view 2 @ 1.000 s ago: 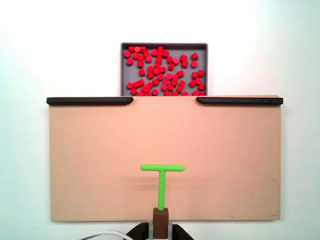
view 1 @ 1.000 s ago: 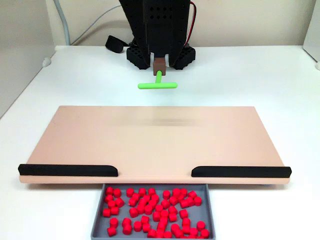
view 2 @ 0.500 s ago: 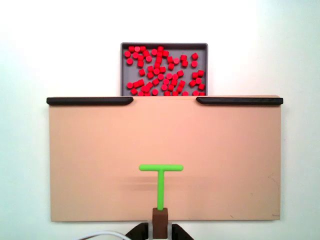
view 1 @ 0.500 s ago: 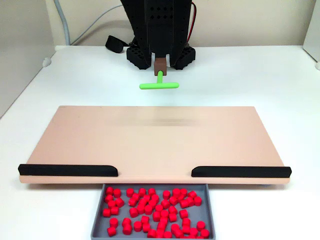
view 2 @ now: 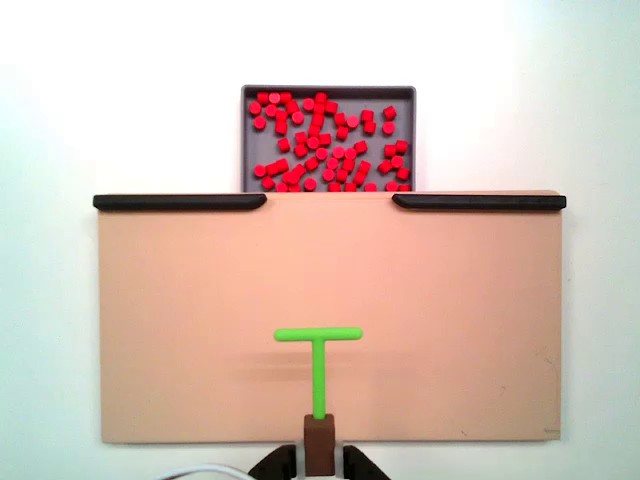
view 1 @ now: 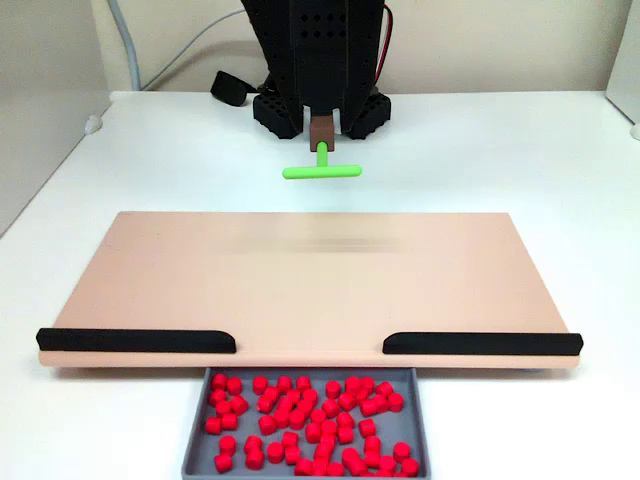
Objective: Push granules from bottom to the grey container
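Several red granules lie inside the grey container, which sits against the near edge of the tan board; from above, the granules fill the grey container beyond the board's far edge. The black arm's gripper carries a brown block with a green T-shaped pusher, which hangs over the board's arm-side edge. In the fixed view from above, the pusher sits over the lower middle of the board, its bar facing the container. The jaws are in view on either side of the brown block.
Two black strips line the board's container-side edge, with a gap between them at the container. The arm's black base stands behind the board on the white table. A grey cable runs at the back left.
The green pusher has drifted slightly sideways, rightward in the front fixed view and leftward in the one from above. The granules and container stay put.
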Robot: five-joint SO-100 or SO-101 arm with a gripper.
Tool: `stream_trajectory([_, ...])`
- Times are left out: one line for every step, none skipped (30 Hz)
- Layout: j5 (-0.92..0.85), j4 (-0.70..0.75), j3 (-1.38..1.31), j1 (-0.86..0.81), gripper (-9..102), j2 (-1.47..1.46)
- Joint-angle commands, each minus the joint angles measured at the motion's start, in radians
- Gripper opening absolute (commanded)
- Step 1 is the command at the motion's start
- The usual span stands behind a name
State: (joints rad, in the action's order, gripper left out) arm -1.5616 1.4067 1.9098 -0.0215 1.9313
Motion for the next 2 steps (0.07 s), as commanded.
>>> stream_trajectory([-0.011, 0.0, -0.003, -0.015, 0, 0.023])
stream_trajectory([-0.018, -0.005, -0.003, -0.017, 0, 0.02])
